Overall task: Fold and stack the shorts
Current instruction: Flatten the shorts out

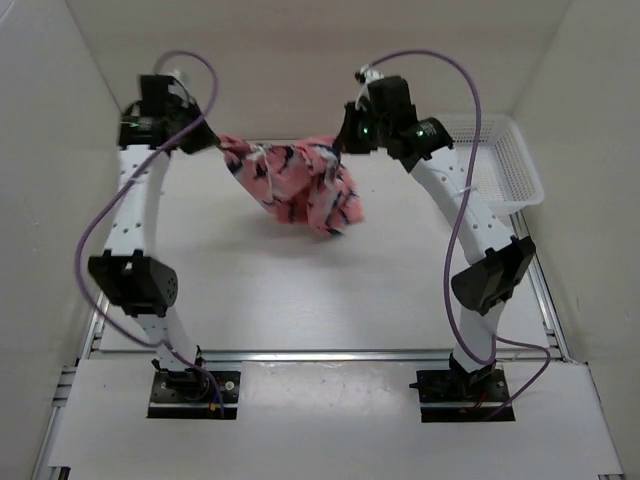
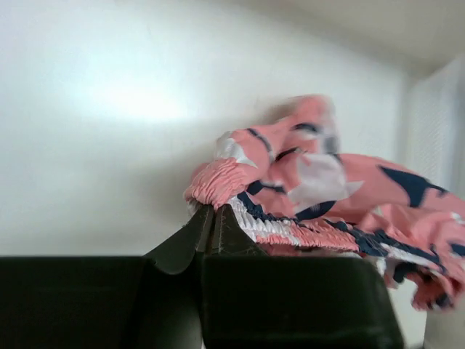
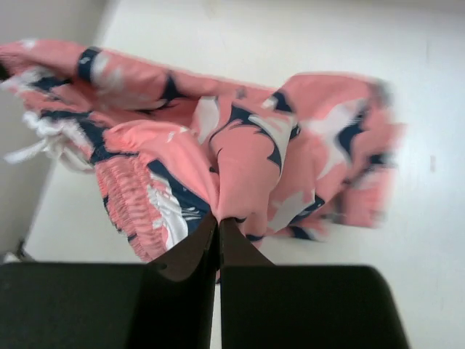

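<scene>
The coral-pink shorts (image 1: pixel 295 183) with navy-and-white shapes hang bunched in the air between my two grippers, above the far middle of the table. My left gripper (image 1: pixel 218 143) is shut on the gathered waistband at the shorts' left end; in the left wrist view the jaws (image 2: pixel 215 211) pinch the elastic of the shorts (image 2: pixel 320 189). My right gripper (image 1: pixel 342 148) is shut on a fold at the right end; in the right wrist view the jaws (image 3: pixel 218 219) pinch the cloth of the shorts (image 3: pixel 240 153). The lowest part droops toward the table.
A white mesh basket (image 1: pixel 505 165) stands at the far right of the table (image 1: pixel 300 290), beside the right arm. White walls close in the left, far and right sides. A metal rail (image 1: pixel 320 353) runs along the near edge.
</scene>
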`<act>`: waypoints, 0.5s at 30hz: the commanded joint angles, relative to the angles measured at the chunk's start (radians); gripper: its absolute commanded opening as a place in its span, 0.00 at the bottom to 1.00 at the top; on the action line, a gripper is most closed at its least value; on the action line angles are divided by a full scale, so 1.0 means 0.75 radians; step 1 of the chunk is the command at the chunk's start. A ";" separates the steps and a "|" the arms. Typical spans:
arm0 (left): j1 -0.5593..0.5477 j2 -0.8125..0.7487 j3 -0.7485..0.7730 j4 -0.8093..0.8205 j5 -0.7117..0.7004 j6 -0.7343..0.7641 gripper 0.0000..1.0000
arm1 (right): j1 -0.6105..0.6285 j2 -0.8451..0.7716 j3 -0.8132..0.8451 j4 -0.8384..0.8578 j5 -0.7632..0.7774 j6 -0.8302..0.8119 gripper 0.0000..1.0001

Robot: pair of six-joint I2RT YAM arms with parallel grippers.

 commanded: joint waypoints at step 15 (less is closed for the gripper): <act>-0.216 -0.865 -0.658 0.192 0.181 -0.235 0.68 | -0.231 -0.103 -0.149 0.157 0.108 -0.115 0.04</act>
